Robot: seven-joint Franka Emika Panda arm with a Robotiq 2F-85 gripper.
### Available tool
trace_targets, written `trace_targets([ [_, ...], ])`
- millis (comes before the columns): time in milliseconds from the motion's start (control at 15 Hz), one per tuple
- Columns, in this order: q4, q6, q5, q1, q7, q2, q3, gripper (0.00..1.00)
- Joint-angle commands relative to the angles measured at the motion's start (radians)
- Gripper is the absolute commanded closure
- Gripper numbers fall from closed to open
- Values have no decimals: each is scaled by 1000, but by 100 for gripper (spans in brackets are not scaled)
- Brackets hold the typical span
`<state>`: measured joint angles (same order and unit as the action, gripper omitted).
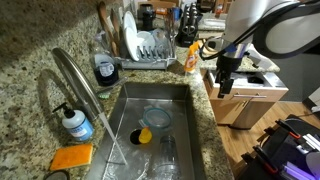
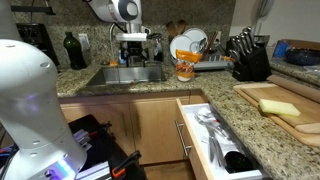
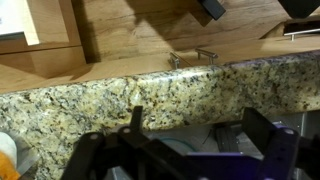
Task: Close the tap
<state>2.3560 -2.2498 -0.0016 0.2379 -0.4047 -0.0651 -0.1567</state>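
The tap (image 1: pixel 72 78) is a tall brushed-steel gooseneck at the near left of the sink (image 1: pixel 190 100) in an exterior view. A thin pale stream slants from its spout into the basin. My gripper (image 1: pixel 224 90) hangs over the granite counter on the far side of the sink from the tap and touches nothing. It also shows above the sink in an exterior view (image 2: pixel 132 60), where the arm partly hides the tap. In the wrist view my gripper (image 3: pixel 200 150) is open and empty, with the basin between the fingers.
A soap pump bottle (image 1: pixel 75 122) and an orange sponge (image 1: pixel 72 157) sit by the tap. A dish rack (image 1: pixel 145 45) and an orange bag (image 1: pixel 190 57) stand behind the sink. Dishes lie in the basin. A drawer (image 2: pixel 215 140) stands open; a knife block (image 2: pixel 248 60) is beside it.
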Motion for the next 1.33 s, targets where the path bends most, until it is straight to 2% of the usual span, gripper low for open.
trace_targets([
  [0,-141,-29,-91,11,-29,173,-42,0],
  [333,-357,-142,-171,38,-116,378,-113,0],
  [467,-418,-220,-136,26,-147,432,-140,0],
  [600,-437,-251,-139,25,-120,461,-142,0],
  [667,-406,-221,-154,33,-96,425,-140,0],
  [933,-435,-230,-134,14,-124,463,-149,0],
  [1067,-508,-304,-127,14,-144,542,-157,0],
  [1133,-559,-337,-182,45,-110,584,-134,0],
  [1267,-658,-388,-186,58,-123,660,-152,0],
])
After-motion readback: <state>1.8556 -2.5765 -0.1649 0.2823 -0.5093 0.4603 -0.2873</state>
